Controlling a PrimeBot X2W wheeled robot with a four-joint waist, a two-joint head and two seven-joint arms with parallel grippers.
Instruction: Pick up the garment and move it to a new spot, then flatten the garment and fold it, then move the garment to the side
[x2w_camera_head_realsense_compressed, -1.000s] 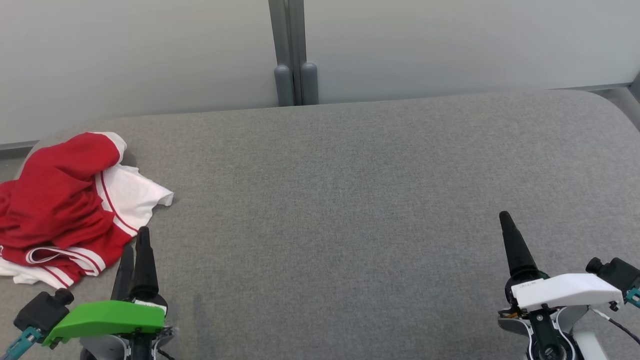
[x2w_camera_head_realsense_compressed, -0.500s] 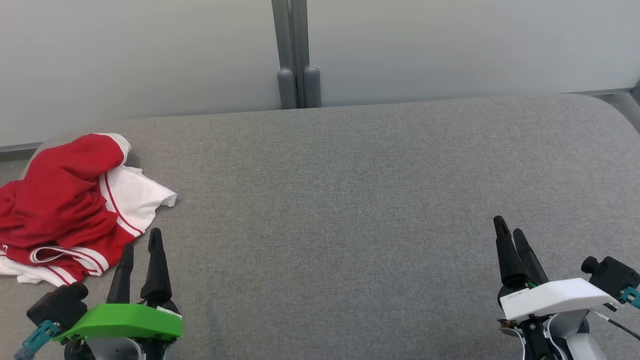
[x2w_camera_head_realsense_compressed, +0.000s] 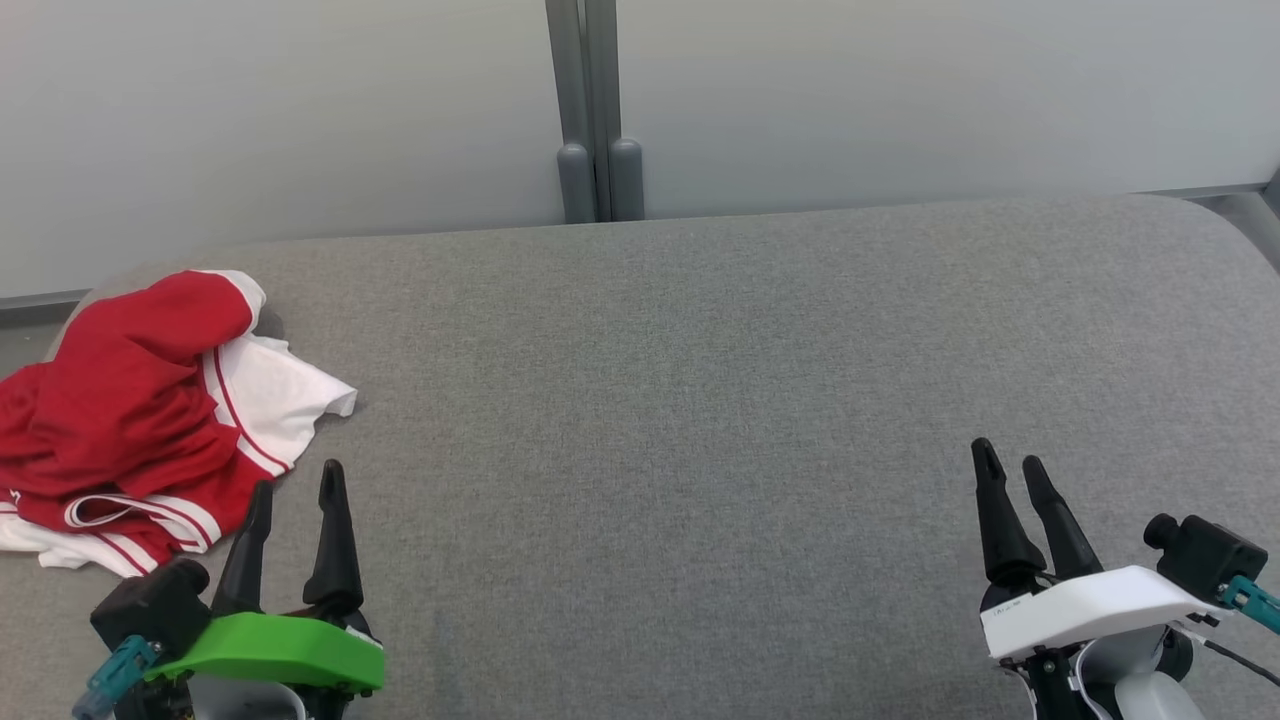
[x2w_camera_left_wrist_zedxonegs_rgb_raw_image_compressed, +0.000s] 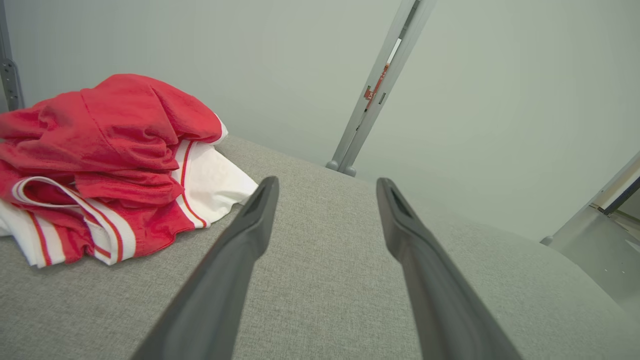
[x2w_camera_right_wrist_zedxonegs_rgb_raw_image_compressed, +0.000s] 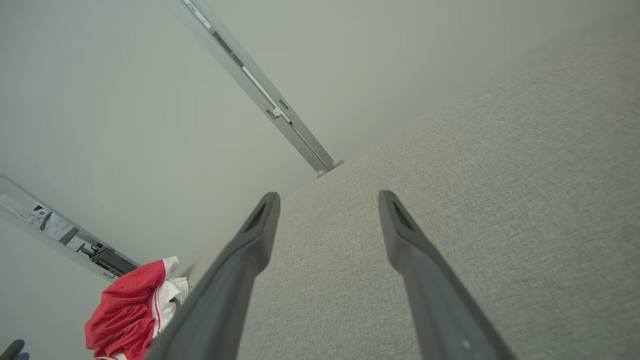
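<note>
A red-and-white garment (x2w_camera_head_realsense_compressed: 140, 400) lies crumpled at the left of a grey surface (x2w_camera_head_realsense_compressed: 700, 400), the left gripper (x2w_camera_head_realsense_compressed: 296, 480) just beside it, the right gripper (x2w_camera_head_realsense_compressed: 1008, 456) well apart at right, both spread wide and empty, so lifting, flattening and folding all seem yet to do.

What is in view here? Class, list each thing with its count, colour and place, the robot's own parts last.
garment: one, red with white panels and stripes, crumpled at the surface's far left
padded surface: one, grey fabric, across the head view
wall panels: two, pale grey, behind the surface
post: one, grey, middle back between the panels
left gripper: one, dark fingers, green cover, lower left beside the garment, jaws open and empty
right gripper: one, dark fingers, white cover, lower right, jaws open and empty
</note>
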